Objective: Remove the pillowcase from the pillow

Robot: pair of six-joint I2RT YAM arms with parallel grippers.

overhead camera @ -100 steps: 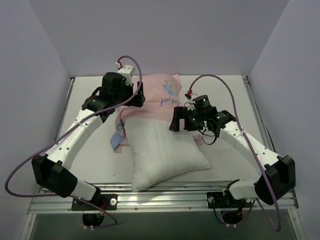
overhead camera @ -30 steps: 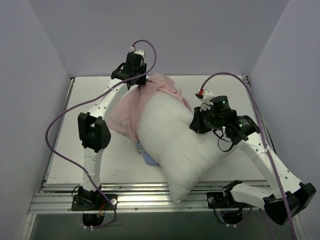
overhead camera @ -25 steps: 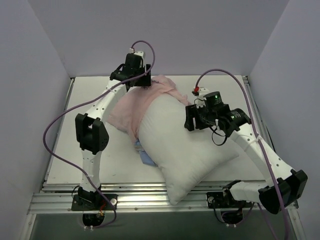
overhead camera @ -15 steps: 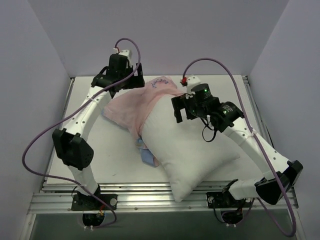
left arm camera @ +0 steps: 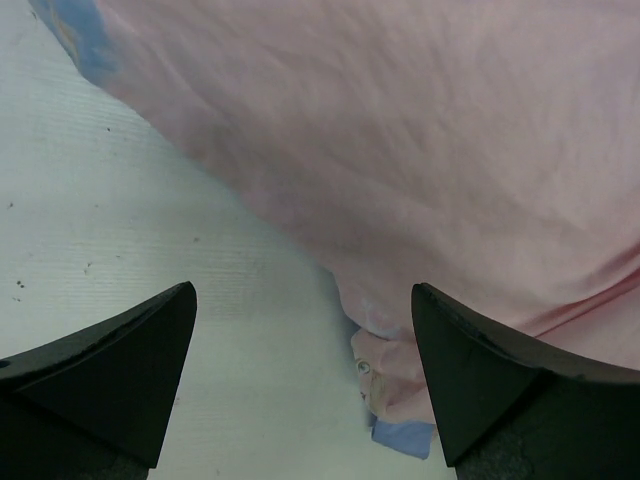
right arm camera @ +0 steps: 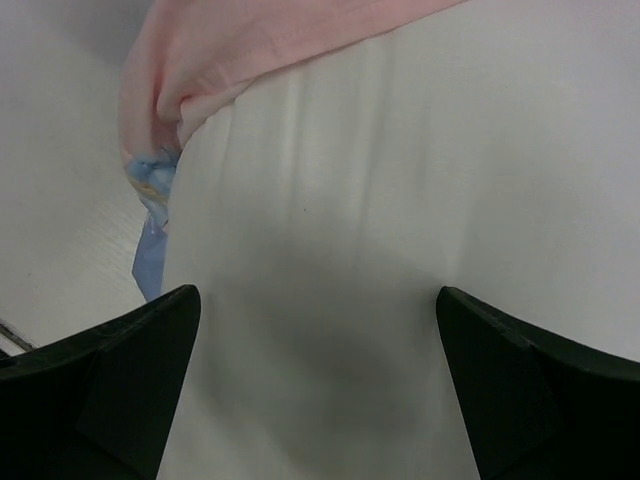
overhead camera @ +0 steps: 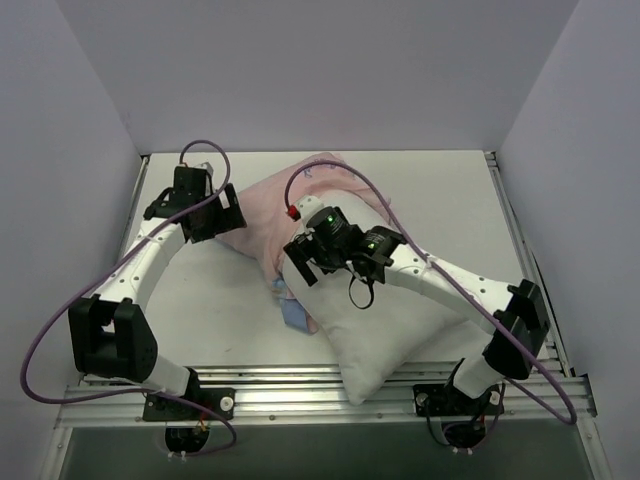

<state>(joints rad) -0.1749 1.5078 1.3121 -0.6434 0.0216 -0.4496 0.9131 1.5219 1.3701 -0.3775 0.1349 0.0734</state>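
Note:
The white pillow (overhead camera: 390,320) lies diagonally on the table, its near corner at the front edge. The pillowcase (overhead camera: 270,205), pink side out, covers its far left end, and a blue printed edge (overhead camera: 292,315) sticks out beside the pillow. My left gripper (overhead camera: 228,215) is open and empty above the pillowcase's left edge. In the left wrist view (left arm camera: 303,380) it hangs over pink fabric (left arm camera: 400,150) and a bit of blue print. My right gripper (overhead camera: 298,268) is open and empty over the pillow's left side. The right wrist view (right arm camera: 315,380) shows white pillow (right arm camera: 400,200) below it and the pink hem (right arm camera: 250,50).
The white table (overhead camera: 190,310) has walls on the left, back and right. A metal rail (overhead camera: 300,385) runs along the front edge. Both purple cables (overhead camera: 60,310) loop above the table.
My left gripper has moved from the far end of the pillowcase to its left side, nearer to me. My right gripper has swung left across the pillow to its left edge.

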